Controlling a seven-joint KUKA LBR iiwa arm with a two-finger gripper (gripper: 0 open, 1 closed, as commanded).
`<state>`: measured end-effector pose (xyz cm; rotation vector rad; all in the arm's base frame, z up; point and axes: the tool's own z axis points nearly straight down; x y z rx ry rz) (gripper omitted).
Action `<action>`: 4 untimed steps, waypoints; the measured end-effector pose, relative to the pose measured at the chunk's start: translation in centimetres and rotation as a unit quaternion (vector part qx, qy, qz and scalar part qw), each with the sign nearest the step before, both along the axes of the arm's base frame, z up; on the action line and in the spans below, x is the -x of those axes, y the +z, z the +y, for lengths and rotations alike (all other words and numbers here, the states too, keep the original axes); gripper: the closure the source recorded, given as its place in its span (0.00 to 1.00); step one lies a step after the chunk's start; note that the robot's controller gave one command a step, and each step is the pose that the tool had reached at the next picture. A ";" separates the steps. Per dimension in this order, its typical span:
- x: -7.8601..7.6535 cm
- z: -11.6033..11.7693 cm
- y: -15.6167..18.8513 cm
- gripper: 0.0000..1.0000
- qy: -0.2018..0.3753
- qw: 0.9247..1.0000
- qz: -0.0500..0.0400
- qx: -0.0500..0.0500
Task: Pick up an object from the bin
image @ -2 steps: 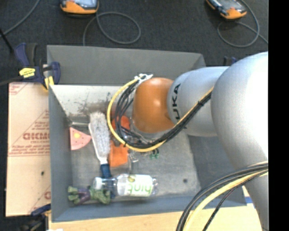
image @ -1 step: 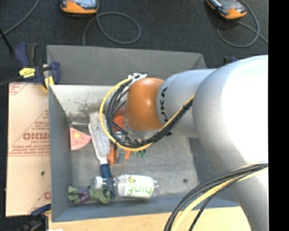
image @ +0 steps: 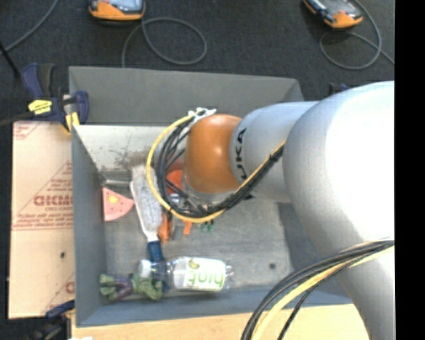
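Beside the hand (image: 188,214), whitish-grey brush (image: 146,202)

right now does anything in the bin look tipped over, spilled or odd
The clear bottle lies on its side at the lower edge of the bin in the view, beside a green and purple toy figure. Nothing looks spilled or broken. Things under the arm's orange cover are partly hidden.

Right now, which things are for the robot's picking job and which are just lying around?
For the job: the arm; the grey bin; the whitish-grey brush and orange thing lying by its wrist.
Just lying about: pink wedge; clear bottle; green and purple toy; orange gadget on the floor outside.
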<state>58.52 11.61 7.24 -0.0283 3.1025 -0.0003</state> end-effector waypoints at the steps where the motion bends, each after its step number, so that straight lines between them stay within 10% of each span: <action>1: 0.6 1.0 0.0 1.00 0.055 0.998 -0.002 0.004; 2: 1.4 2.3 1.7 1.00 0.177 0.984 0.000 0.007; 4: 0.9 1.8 4.3 1.00 0.018 1.000 -0.003 0.001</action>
